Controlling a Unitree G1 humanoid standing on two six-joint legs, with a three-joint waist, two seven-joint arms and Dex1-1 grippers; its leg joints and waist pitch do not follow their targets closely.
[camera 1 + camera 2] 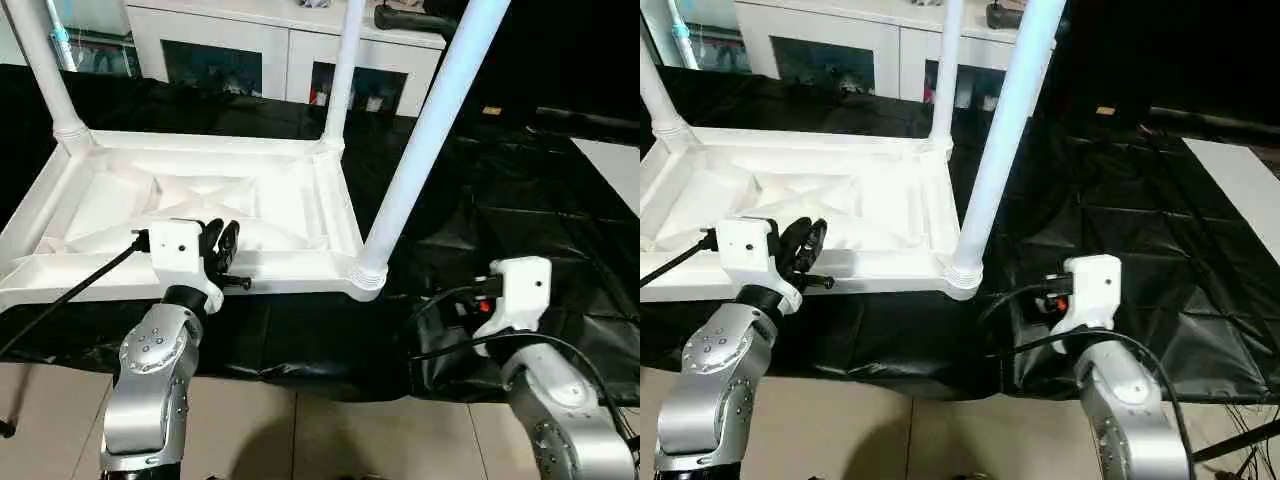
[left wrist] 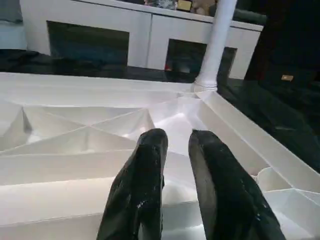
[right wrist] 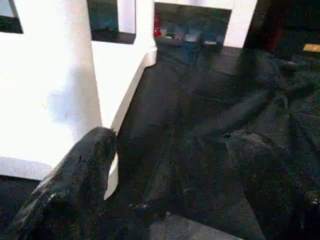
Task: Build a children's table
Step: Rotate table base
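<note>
The upturned tabletop point(image 1: 200, 205) lies ribbed side up on black sheeting point(image 1: 520, 220), three legs point(image 1: 430, 130) standing in corner sockets, their tops cut off; the left gripper point(image 2: 175, 150), fingers narrowly parted and empty, hovers over its near rim; the right gripper point(image 3: 170, 165) gapes wide, empty, beside the near corner leg.

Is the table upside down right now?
Yes, upside down. The tabletop lies on the black cloth with its ribbed underside facing up, and three legs point upward from its corners.
</note>
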